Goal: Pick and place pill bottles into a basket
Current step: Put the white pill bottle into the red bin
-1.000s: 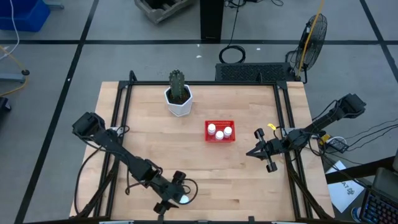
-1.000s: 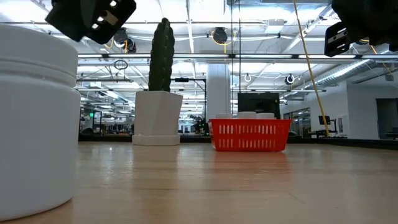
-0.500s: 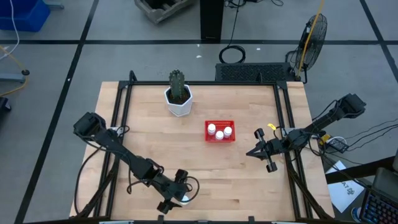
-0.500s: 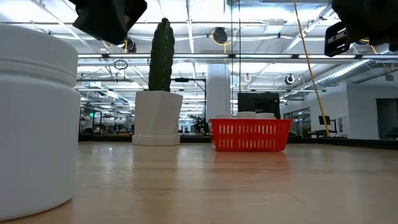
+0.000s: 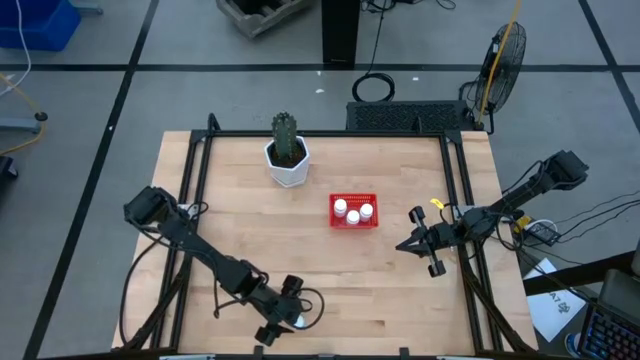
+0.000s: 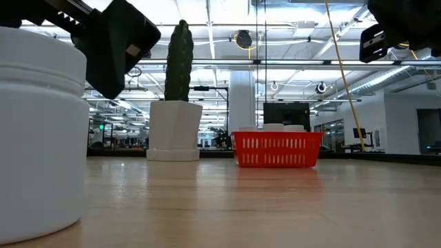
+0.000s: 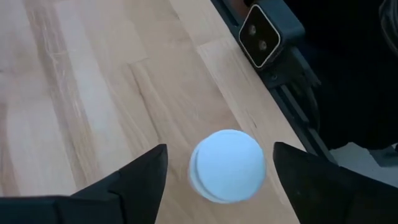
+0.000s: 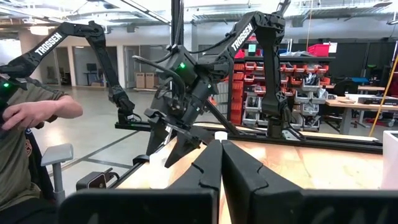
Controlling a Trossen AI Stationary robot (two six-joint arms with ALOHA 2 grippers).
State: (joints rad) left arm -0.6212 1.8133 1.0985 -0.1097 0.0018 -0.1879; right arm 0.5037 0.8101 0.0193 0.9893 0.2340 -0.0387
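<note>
A white pill bottle point(image 7: 227, 165) stands upright on its base on the wooden table near its near edge, left of the middle point(image 5: 297, 321); it fills the left of the low view point(image 6: 38, 131). My left gripper point(image 7: 219, 149) hangs open just above it, one finger on either side of the cap and clear of it point(image 5: 284, 314). The red basket point(image 5: 354, 211) sits at the table's middle with three pill bottles point(image 5: 352, 217) inside. My right gripper point(image 5: 413, 242) waits shut, raised at the right side.
A white faceted pot with a green cactus point(image 5: 288, 160) stands at the far left of the middle. Black frame rails point(image 5: 462, 190) run along the table's sides. A small camera point(image 7: 261, 36) sits at the near edge by the bottle. A seated person point(image 8: 25, 124) shows beyond the table.
My left gripper has sunk toward the pill bottle at the near edge, staying open; in the low view it has come down to the level of the bottle's cap. The bottle has not moved.
</note>
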